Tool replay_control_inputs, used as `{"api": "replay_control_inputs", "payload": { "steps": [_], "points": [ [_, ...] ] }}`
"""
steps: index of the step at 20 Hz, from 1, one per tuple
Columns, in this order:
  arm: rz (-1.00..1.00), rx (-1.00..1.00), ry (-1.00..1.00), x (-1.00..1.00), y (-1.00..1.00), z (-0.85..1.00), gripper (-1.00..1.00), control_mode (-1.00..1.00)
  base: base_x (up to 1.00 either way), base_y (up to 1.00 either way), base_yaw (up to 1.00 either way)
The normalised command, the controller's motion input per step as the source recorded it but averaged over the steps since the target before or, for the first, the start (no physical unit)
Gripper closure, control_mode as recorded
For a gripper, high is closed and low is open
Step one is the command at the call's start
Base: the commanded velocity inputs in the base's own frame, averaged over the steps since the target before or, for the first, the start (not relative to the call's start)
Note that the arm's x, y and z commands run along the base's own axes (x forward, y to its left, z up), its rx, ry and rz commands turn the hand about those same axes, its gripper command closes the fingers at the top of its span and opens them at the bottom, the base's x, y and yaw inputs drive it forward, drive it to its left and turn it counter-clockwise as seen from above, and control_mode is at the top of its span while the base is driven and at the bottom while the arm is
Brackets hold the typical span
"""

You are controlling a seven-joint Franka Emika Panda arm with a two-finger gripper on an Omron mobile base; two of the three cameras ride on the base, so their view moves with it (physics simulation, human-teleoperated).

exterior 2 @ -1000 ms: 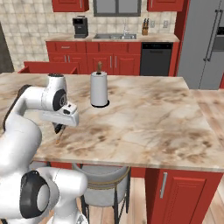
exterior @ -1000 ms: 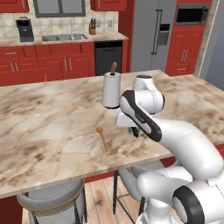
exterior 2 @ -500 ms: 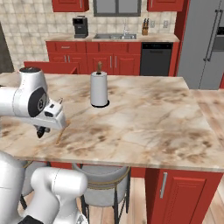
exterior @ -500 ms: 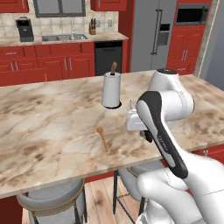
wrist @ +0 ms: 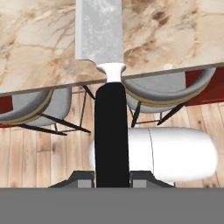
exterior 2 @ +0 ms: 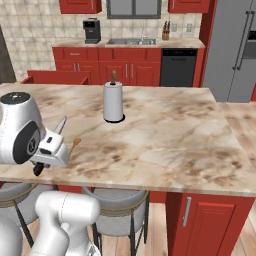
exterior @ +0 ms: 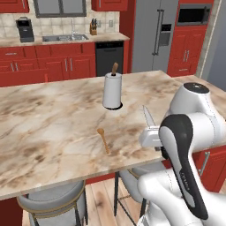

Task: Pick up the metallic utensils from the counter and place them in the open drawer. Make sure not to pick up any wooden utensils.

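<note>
Knife with a black handle point(wrist: 112, 131) and silver blade is the one metallic utensil in sight: it sits clamped between the two dark finger tips of the gripper point(wrist: 112, 178), jaws narrowed tight on the butt of the handle, blade pointing away from the hand over the near edge of the counter point(exterior: 53, 110). From the left base view the blade point(exterior: 148, 117) sticks up above the white hand, clear of the stone, to the right of the paper towel roll point(exterior: 112, 91). One wooden spoon point(exterior: 103, 140) lies flat on the counter in front of that roll, nearer the front edge, well apart from the knife. Behind and left of the roll in the right base view, one red drawer point(exterior 2: 56, 78) seems to stand pulled out, though its inside is hard to read. Two grey stools point(wrist: 168, 89) show below the counter edge.
</note>
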Motion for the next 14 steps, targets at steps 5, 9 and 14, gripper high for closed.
{"api": "replay_control_inputs", "payload": {
  "steps": [5,9,14],
  "points": [
    [0.00,0.00,0.00,0.05,-0.08,0.09,1.00,-1.00,0.00,0.00,0.00],
    [0.00,0.00,0.00,0.00,0.00,0.00,1.00,-1.00,0.00,0.00,0.00],
    [0.00,0.00,0.00,0.00,0.00,0.00,1.00,1.00,0.00,0.00,0.00]
  ]
}}
